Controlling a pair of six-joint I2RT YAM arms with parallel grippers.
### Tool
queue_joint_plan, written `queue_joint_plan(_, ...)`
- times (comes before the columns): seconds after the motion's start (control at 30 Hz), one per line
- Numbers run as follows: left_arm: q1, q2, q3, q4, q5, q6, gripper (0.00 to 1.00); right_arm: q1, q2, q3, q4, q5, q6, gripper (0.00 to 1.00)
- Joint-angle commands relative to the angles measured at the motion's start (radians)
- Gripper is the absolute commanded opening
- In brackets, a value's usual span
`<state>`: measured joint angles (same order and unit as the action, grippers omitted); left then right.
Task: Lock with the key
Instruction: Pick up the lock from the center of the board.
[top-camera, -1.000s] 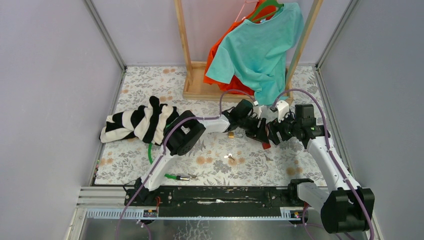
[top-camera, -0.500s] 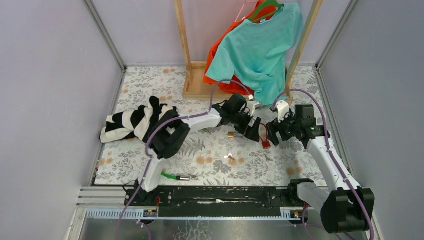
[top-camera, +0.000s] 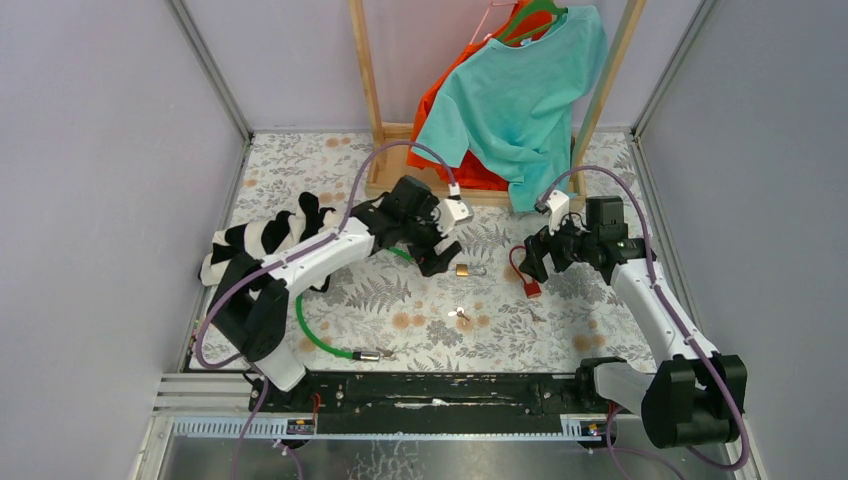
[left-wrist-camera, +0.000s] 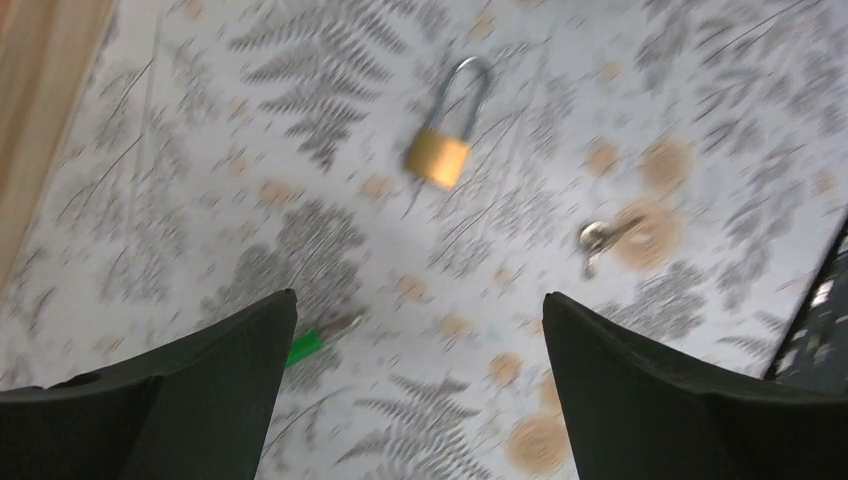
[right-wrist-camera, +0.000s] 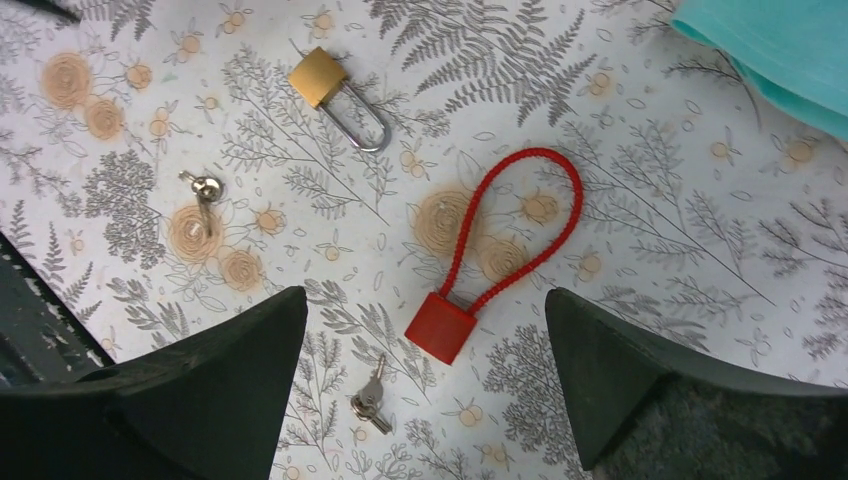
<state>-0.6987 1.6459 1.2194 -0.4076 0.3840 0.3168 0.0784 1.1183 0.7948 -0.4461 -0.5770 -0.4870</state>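
Red cable padlock (right-wrist-camera: 440, 328) lies free beneath the right claw (right-wrist-camera: 421, 302), which gapes empty.

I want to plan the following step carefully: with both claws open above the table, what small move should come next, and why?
Probably lower the left claw onto the green cable by the striped cloth. That claw is open and empty, and the cable lies loose almost under it.

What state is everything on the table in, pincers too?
Brass padlock with steel shackle: shackle closed, no key inserted.
Red cable padlock: loop closed, no key inserted.
Small silver key: lying loose.
Two joined keys: lying loose.
Left pincer: open, empty.
Right pincer: open, empty.
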Motion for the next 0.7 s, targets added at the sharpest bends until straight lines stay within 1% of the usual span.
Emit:
queue_joint_plan(0.0,0.129,-0.008,-0.013,-0.190,-0.014,0.241,1.00,0.024,0.014,0.021,0.041,-0.085,0.013,0.95)
queue_joint_plan(0.07,0.198,0.006,-0.016,-0.207,0.040,0.311,1.00,0.024,0.001,0.012,0.041,-0.068,0.011,0.95)
queue_joint_plan(0.17,0.256,0.038,-0.016,-0.213,0.047,0.429,0.99,0.024,-0.023,-0.013,0.046,-0.073,0.011,0.95)
queue_joint_plan(0.27,0.271,0.094,0.001,-0.222,0.025,0.542,0.95,0.024,-0.040,-0.024,0.044,-0.067,0.009,0.95)
queue_joint_plan(0.37,0.276,0.166,0.055,-0.277,0.032,0.638,0.87,0.024,-0.047,-0.029,0.042,-0.058,0.003,0.95)
queue_joint_plan(0.53,0.278,0.269,0.109,-0.294,0.029,0.676,0.73,0.024,-0.048,-0.031,0.029,-0.046,-0.019,0.95)
queue_joint_plan(0.67,0.278,0.312,0.116,-0.279,0.036,0.671,0.65,0.024,-0.054,-0.036,0.027,-0.042,-0.024,0.95)
